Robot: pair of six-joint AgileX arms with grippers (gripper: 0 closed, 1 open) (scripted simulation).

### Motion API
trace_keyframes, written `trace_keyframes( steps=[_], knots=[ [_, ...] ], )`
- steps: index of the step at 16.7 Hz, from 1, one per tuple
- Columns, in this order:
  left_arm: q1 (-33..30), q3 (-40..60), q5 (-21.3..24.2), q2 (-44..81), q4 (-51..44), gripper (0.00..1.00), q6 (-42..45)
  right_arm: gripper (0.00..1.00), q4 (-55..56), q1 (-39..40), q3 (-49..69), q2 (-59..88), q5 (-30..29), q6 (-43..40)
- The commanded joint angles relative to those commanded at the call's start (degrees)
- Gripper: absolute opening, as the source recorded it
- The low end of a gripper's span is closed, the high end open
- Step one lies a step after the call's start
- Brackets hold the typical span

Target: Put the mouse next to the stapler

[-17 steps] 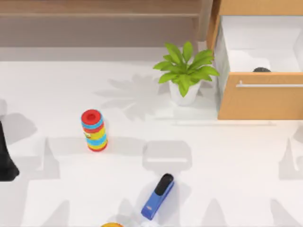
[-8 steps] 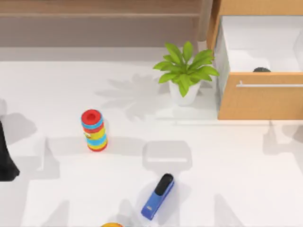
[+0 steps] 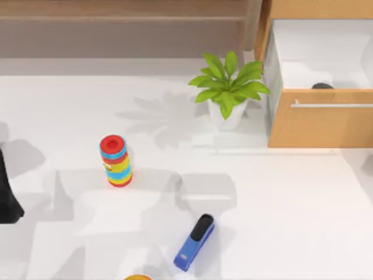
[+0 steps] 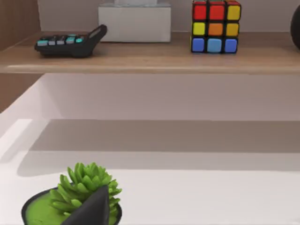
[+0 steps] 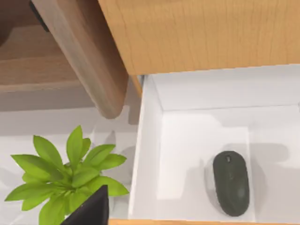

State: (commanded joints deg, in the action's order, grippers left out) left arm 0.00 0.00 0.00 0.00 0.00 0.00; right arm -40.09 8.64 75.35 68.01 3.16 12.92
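White tabletop runs across the whole top view, with a wooden cabinet at its right back corner whose drawer (image 3: 317,116) stands pulled open.

Inside that drawer lies the mouse (image 5: 231,182), flat on the white floor, near the front panel and apart from the side walls; from above just its dark back (image 3: 322,86) peeks over the wooden front. I judge it light, rigid and smooth, so it could slip out of a loose pinch. Its rounded shell offers no edges; the best hold looks like a grasp from above across its narrow width, around the middle, with the fingers coming down on its left and right sides.

Beside the drawer, on the table, stands a potted plant (image 3: 228,87). The stapler (image 3: 194,241) lies well apart from the mouse, at the near middle of the table, angled, with bare table on both long sides for setting the mouse down. A striped ring stack (image 3: 115,160) stands to its left.

From the right wrist view I judge the right arm to be looking down on the drawer; a dark fingertip (image 5: 89,210) shows, but I cannot tell how wide that gripper stands. The left arm (image 3: 7,195) sits parked at the table's left edge, its grip likewise unreadable.
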Motion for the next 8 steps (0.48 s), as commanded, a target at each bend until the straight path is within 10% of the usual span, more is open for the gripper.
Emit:
trace_keyframes(
  steps=[8],
  knots=[
    [0.0, 0.0, 0.0, 0.0, 0.0, 1.0, 0.0, 1.0, -19.73, -0.09, 31.49, 43.46, -1.82, -3.6]
  ],
)
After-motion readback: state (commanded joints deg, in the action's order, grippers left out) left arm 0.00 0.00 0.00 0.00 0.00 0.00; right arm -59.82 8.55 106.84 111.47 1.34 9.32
